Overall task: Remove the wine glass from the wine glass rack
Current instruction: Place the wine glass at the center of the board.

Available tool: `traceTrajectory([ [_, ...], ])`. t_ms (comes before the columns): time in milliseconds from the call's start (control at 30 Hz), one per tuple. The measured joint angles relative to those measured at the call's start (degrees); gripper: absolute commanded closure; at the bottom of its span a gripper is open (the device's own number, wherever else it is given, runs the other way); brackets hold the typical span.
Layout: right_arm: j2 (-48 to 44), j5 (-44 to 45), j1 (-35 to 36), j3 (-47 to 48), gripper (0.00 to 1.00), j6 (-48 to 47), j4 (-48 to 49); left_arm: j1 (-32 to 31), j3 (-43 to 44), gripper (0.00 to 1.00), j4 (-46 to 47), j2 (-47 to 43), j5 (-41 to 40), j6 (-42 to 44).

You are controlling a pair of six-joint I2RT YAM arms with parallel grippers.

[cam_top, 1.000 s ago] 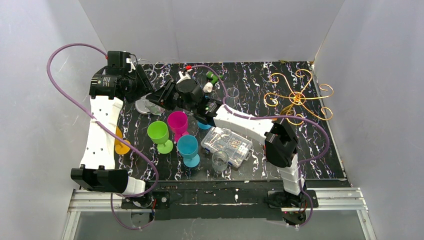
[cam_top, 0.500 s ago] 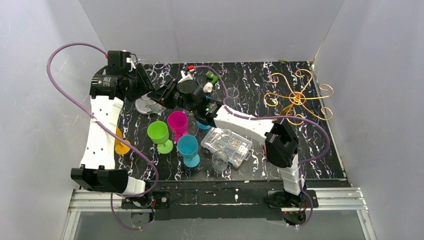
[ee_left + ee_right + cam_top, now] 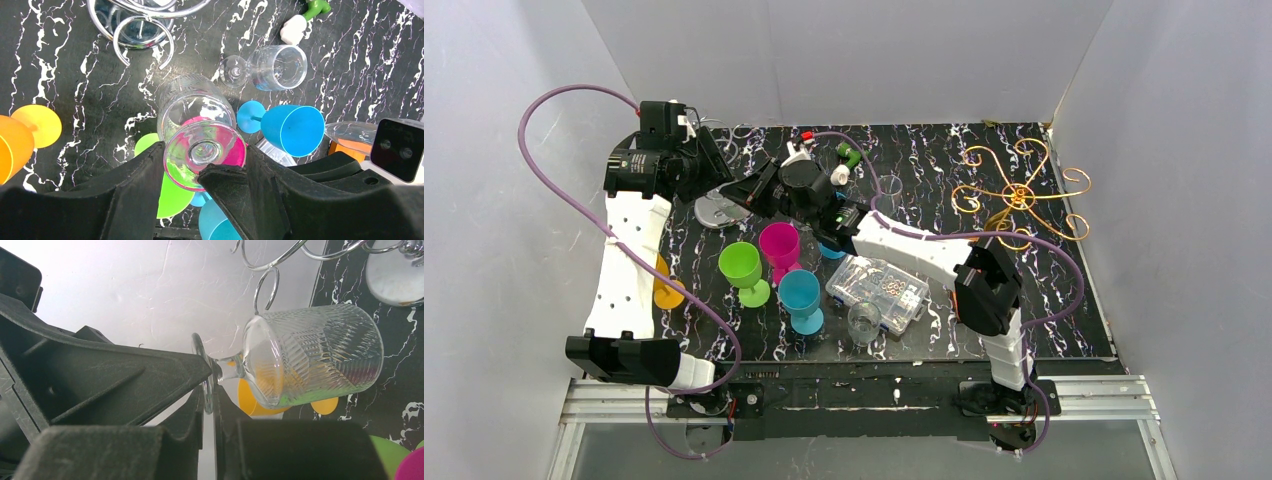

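wine glass [image 3: 195,115] is off the desk [image 3: 944,160], in the air at rear left, hanging roughly upside down: foot up in the fingers, ribbed bowl pointing down
left fingers [image 3: 135,195] straddle the foot, one on each side of the disc, both against its rim; reads as clenched on it
right fingers [image 3: 300,450] are pinched down to a narrow slit, with one edge of the same foot disc sitting in that slit, so grasping the glass too
both arms have hold of the foot at once, tips nearly touching each other
gold curled wire stand is at rear right, well apart from the glass, not touching it
wine glass rack, the silver wire one [image 3: 140,25] with its open rings, is just beside the bowl, no contact that I can see
under the glass, on the desk: green cup [image 3: 742,265], magenta cup [image 3: 779,242] and blue cup [image 3: 801,292], all upright; orange cup [image 3: 664,285] by the left arm
clear compartment box [image 3: 879,290] is front of centre, a small clear glass [image 3: 864,320] just beside it
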Motion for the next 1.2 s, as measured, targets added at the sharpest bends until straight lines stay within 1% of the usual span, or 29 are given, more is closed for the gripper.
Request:
traceTrajectory([
  [33, -0.13, 0.00, 0.02, -0.20, 0.99, 0.02, 0.17, -0.02, 0.00, 0.69, -0.04, 0.00, 0.02, 0.00],
  [67, -0.33, 0.00, 0.00, -0.48, 0.99, 0.02, 0.26, -0.04, 0.00, 0.65, -0.13, 0.00, 0.04, 0.00],
  [133, -0.61, 0.02, 0.00, -0.61, 0.99, -0.02, 0.04, -0.04, 0.02, 0.52, -0.17, 0.00, 0.11, 0.00],
  [200, -1.05, 0.02, 0.00, -1.25, 0.99, -0.09, 0.22, -0.11, 0.13, 0.43, -0.26, 0.00, 0.22, 0.02],
  [367, -2.73, -0.02, -0.20, -3.37, 0.99, -0.55, 0.42, -0.39, 1.40, 0.15, -1.25, 0.00, 0.94, 0.48],
  [400, -2.99, -0.07, -0.42, -3.80, 0.99, -0.72, 0.42, -0.39, 2.08, 0.10, -1.33, 0.00, 0.98, 0.55],
  [500, -4.07, -0.48, -1.36, -5.99, 0.99, -1.31, 1.09, -0.37, 5.09, 0.02, -1.51, 0.00, 1.60, 0.94],
  [733, -5.57, -4.15, -4.09, -8.90, 0.99, -1.55, 3.43, -0.24, 11.08, 0.02, -0.76, 0.00, 5.51, 1.29],
  [833, -6.49, -7.10, -5.57, -9.20, 0.99, -1.42, 4.52, 0.98, 12.55, 0.02, 0.17, 0.00, 9.20, 0.76],
  [933, -8.96, -9.97, -7.08, -10.78, 0.99, -0.72, 5.92, 3.78, 13.29, 0.02, 2.34, -0.07, 14.45, -0.94],
  [1000, -10.99, -11.85, -8.20, -11.87, 0.99, 0.13, 6.60, 6.54, 12.66, 0.03, 5.18, -0.44, 18.51, -3.02],
  [1100, -13.86, -15.30, -10.58, -12.83, 0.99, 2.05, 8.20, 10.69, 9.38, 0.07, 11.04, -1.99, 25.81, -7.78],
  [1200, -15.67, -18.43, -13.46, -12.85, 0.99, 4.35, 10.88, 12.68, 5.86, 0.12, 17.92, -3.32, 32.13, -13.18],
])
